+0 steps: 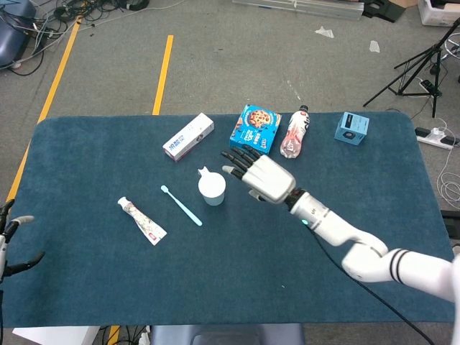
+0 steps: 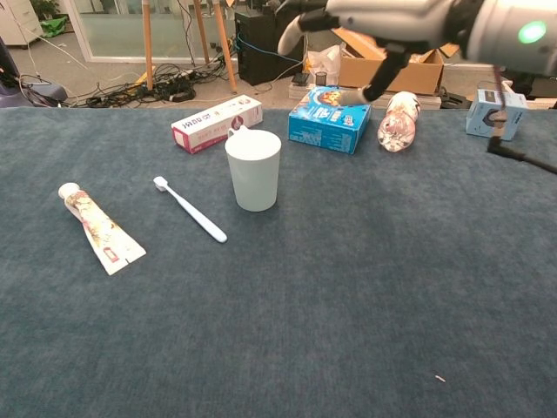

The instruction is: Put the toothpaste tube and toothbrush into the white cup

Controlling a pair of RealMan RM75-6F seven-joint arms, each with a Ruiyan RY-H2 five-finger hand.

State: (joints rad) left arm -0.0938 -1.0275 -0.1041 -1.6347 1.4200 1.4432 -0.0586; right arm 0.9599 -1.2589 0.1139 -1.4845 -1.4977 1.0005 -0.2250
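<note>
Two task items are laid flat on the bench (image 1: 86, 158) left of the upright white cup (image 1: 212, 188): a patterned, white-capped toothpaste tube (image 1: 141, 220) and a pale blue toothbrush (image 1: 181, 205). Nothing is held by the right hand (image 1: 260, 175), fingers spread; the left hand (image 1: 8, 237) is seen splayed.

My right hand (image 1: 260, 176) has a silver-white shell and black fingers, on a glossy white arm with a green wrist light, black rings and a black cable.

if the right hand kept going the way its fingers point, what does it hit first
Hard to say: the right hand is raised, fingers aimed toward the white-and-pink box. It likely passes behind and above the white cup.
</note>
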